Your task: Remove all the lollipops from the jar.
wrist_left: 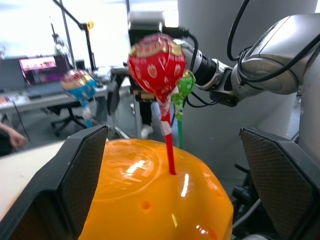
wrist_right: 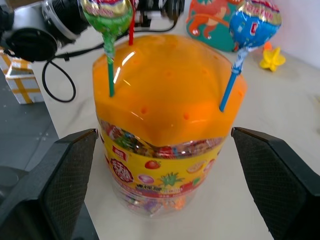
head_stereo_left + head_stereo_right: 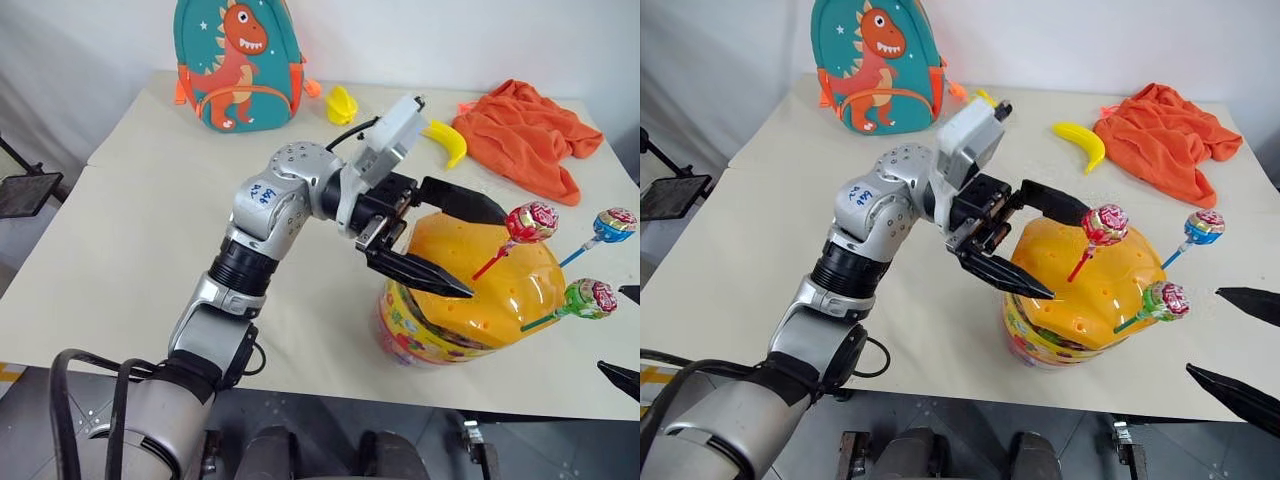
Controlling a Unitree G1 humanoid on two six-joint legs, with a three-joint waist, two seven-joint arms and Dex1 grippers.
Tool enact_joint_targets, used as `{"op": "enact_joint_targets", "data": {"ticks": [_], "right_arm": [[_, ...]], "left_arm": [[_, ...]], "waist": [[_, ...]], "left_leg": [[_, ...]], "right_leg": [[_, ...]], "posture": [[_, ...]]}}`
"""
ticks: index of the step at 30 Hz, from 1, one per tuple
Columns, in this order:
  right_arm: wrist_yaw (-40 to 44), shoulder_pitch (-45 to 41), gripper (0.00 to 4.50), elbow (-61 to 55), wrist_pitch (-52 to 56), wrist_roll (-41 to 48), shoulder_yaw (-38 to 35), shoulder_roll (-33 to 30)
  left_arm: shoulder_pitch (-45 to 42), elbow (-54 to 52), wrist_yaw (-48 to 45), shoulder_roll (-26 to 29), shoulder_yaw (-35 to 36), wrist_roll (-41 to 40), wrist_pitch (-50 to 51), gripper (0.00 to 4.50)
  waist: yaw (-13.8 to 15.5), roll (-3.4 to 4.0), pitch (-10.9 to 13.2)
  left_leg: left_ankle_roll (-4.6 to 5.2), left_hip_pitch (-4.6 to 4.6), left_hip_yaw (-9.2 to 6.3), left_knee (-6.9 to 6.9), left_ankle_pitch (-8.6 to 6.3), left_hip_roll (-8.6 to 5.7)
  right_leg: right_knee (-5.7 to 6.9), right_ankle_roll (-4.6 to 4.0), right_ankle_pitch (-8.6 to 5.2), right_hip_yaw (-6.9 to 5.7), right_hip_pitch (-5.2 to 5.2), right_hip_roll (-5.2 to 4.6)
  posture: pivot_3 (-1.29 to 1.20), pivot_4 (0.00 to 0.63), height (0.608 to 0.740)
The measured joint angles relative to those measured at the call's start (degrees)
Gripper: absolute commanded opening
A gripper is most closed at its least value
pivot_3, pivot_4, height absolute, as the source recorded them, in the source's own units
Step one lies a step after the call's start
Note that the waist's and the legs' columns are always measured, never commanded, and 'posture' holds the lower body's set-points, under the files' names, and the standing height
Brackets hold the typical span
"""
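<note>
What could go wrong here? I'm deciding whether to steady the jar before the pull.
The left end effector, open, straddles the red-stick lollipop; its lower finger sits close over the lid and might nudge it. Pulling sideways could tip the unheld jar. The green-stick lollipop stands close by and might get bumped.

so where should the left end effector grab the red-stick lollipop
On the bare red stick between the wrapped head and the orange lid, coming in level from the robot's left. The left end effector is open and already straddles the stick, and the stick leans free of the other two.
</note>
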Motion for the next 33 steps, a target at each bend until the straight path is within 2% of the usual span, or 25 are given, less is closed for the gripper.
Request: {"op": "enact_joint_targets", "data": {"ticks": [1,4,14,17,21,25,33], "right_arm": [[0.02,0.25,4.48,0.00,-0.18,0.27,-0.07,0.04],[0.08,1.08,4.50,0.16,-0.70,0.62,-1.38,0.28],[-2.64,1.66,4.50,-0.04,-2.91,0.62,-1.75,1.52],[-2.69,1.97,4.50,-0.09,-2.94,1.31,-1.66,1.67],[-2.04,1.93,4.50,0.24,-2.91,2.95,-1.66,1.34],[-1.14,1.33,4.50,1.33,-2.92,3.42,-1.49,0.26],[-0.87,-2.40,4.50,4.66,-2.92,2.15,2.67,-3.58]], "left_arm": [[0.29,-0.17,0.29,-0.12,-0.32,0.00,0.41,4.50],[0.60,-0.71,1.41,-0.57,-0.93,0.02,0.95,3.98],[0.24,-0.12,2.83,-0.88,-1.02,0.17,0.36,0.99],[-2.40,2.70,3.82,-0.74,-0.25,0.50,-0.39,0.07],[-8.22,7.40,6.83,0.91,2.99,1.96,-3.45,0.03],[-9.99,9.39,9.34,4.09,5.07,3.03,-3.65,0.03],[-9.89,4.16,15.14,8.61,6.95,2.87,3.87,0.03]], "waist": [[0.00,0.00,0.00],[0.01,0.00,0.00],[0.12,0.00,0.00],[0.11,-0.01,0.00],[-0.07,-0.01,0.01],[-0.19,-0.01,0.00],[0.01,-0.01,0.01]], "left_leg": [[0.00,0.00,0.00,0.00,0.00,0.00],[0.00,0.02,0.01,0.00,0.00,-0.01],[0.01,0.04,0.00,0.00,0.00,-0.03],[0.01,0.03,0.00,0.00,0.00,-0.04],[0.01,0.07,0.03,-0.04,0.00,-0.04],[0.01,0.08,0.03,-0.05,0.00,-0.03],[0.01,0.04,-0.01,0.00,0.00,-0.04]], "right_leg": [[0.00,0.00,0.00,0.00,0.00,0.00],[0.00,0.00,0.00,0.02,0.01,0.00],[0.00,0.00,0.00,0.09,0.03,0.00],[-0.01,0.00,0.00,0.10,0.03,0.00],[-0.02,0.00,0.00,0.12,0.02,0.00],[-0.01,0.00,0.00,0.13,0.01,0.01],[0.01,0.01,0.00,0.13,0.01,0.00]], "posture": [[0.00,0.150,0.740],[0.00,0.150,0.740],[0.00,0.150,0.740],[0.00,0.150,0.740],[0.00,0.150,0.740],[0.00,0.150,0.740],[0.00,0.150,0.740]]}}
